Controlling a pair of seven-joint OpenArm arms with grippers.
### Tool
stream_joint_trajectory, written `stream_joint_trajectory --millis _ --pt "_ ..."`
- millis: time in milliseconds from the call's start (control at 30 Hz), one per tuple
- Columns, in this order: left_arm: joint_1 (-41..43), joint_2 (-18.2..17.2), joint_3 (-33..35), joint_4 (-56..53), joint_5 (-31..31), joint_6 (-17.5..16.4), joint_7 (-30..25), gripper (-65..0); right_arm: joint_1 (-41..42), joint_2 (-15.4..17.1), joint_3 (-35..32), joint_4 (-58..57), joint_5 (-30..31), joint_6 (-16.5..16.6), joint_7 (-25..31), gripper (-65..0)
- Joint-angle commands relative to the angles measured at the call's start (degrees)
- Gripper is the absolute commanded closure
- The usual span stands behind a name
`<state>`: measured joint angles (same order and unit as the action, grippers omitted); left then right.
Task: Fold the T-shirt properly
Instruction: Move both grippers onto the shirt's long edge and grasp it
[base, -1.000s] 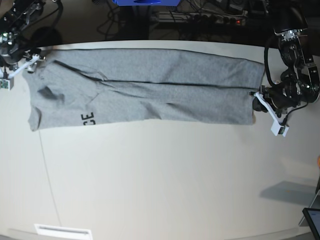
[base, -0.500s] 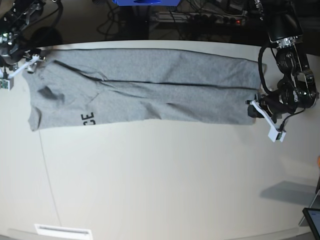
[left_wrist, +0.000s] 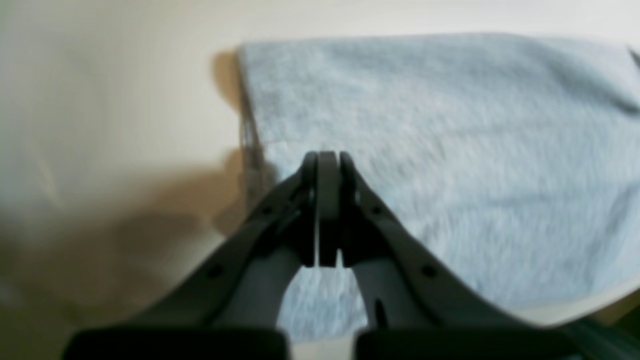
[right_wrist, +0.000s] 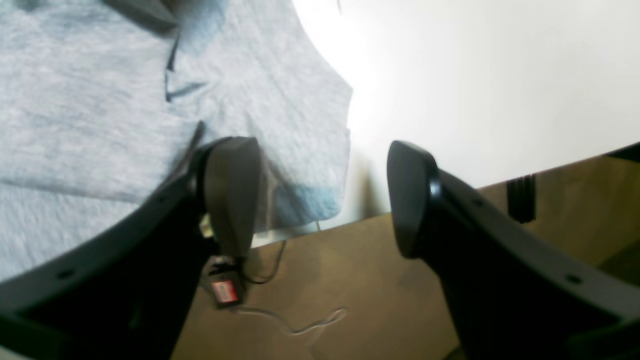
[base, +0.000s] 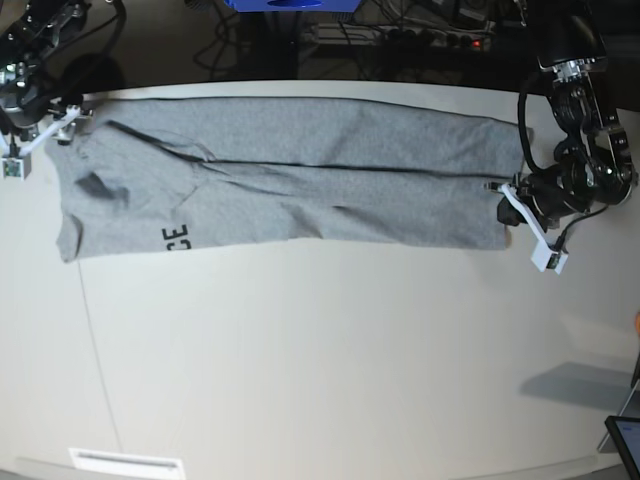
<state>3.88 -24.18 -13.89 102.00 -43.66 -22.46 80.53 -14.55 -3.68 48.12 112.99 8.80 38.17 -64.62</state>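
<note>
T-shirt (base: 290, 180): a heather-grey garment is laid flat on the far half of the table (base: 330, 360), already folded lengthwise into a long band.
Long axis: the band is stretched across the table from the base view's left to its right, roughly parallel to the far edge.
Ends: the straight, squared-off end is turned toward the base view's right; the wider end with its uneven outline is turned toward the left.
Fold line: a dark seam is seen along the length of the band, about midway between its near and far edges.
Lettering (base: 176, 238): black block capitals are exposed at the near edge close to the left end, where only a few characters are seen, turned sideways.
Creases: wrinkles and a small dark fold are gathered in the left third; the right part is smoother.
Left gripper (left_wrist: 327, 160): the jaws are pressed together with no gap between the tips. The tips are placed over the shirt's right end just inside its short edge. No cloth is pinched between them.
Right gripper (right_wrist: 320, 195): the jaws are held wide apart, with nothing between them. One finger (right_wrist: 231, 192) is seen over the shirt's corner at the table's edge, the other beyond it over the floor.
</note>
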Motion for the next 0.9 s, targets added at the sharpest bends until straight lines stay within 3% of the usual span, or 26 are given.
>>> stream_joint_trajectory --millis 0,133,200,367,467,533,667,767,867 --pt "0.47 -1.0 -0.31 3.1 -0.52 -0.71 -0.53 0.0 0.17 0.56 0.01 1.25 0.39 1.83 2.07 -38.0" --pt "3.29 -0.56 -0.04 6.18 -0.34 -0.79 -0.53 0.0 -0.71 0.74 0.01 1.34 0.39 1.83 6.91 -38.0" --pt "4.34 -0.65 0.13 6.0 0.1 -0.79 -3.48 0.0 -1.41 0.74 0.01 1.34 0.39 1.83 9.19 -38.0" --pt "7.59 -0.65 4.7 6.44 11.18 -0.88 -13.15 0.0 -4.84 2.06 -6.4 1.43 0.21 1.83 16.05 -38.0" --pt "11.9 -0.56 10.15 6.62 19.09 -0.88 -25.37 0.0 -8.62 4.78 -15.63 1.43 0.04 1.83 21.67 -37.7" --pt "14.54 -0.12 10.68 6.62 20.76 -0.88 -33.02 0.0 -9.76 4.78 -18.27 1.43 -0.67 1.83 25.81 -36.4" --pt "17.35 1.2 10.51 6.62 21.02 -0.88 -42.33 0.0 -9.76 4.78 -22.32 1.25 -11.04 1.83 32.22 -32.5" --pt "17.53 1.81 10.51 6.27 21.11 -0.88 -46.99 0.0 -8.97 3.99 -24.34 1.16 -18.86 1.83 37.5 -26.4" --pt "17.53 3.22 8.48 6.09 21.02 -0.88 -51.92 0.0 -7.83 1.35 -23.46 0.99 -22.29 0.82 41.63 -8.1"
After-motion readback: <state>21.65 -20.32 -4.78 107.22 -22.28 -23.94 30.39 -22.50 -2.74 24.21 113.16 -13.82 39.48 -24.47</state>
